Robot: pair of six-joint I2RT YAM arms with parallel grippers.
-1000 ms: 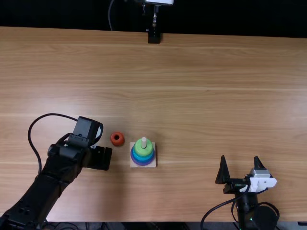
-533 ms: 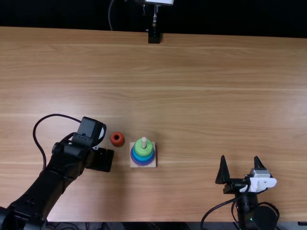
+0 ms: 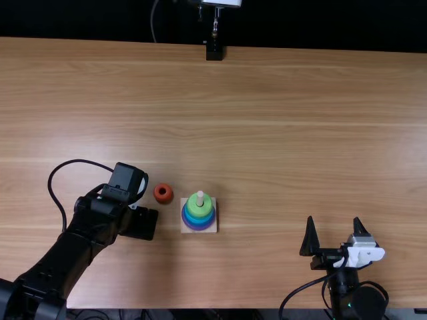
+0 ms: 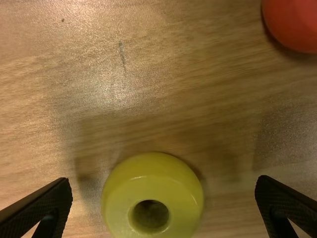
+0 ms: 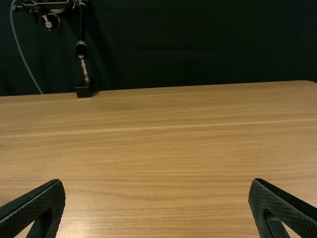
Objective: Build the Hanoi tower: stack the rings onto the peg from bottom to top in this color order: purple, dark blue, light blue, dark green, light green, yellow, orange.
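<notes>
Separately, yellow ring (image 4: 151, 183), orange ring (image 4: 296, 22), stack (image 3: 198, 222) with light green ring (image 3: 199, 210) uppermost

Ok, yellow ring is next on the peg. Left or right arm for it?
Left, I'd say. Its gripper is open above the yellow ring, a finger to each side, and the peg stands close by. The right gripper is well off near the table's near edge.

Left arm (image 3: 70, 253) shifted slightly rightward in the top view, its jaws now a little nearer the peg's square base (image 3: 211, 229), its elbow farther in from the lower left corner, its looping cable (image 3: 50, 187) carried rightward too.
</notes>
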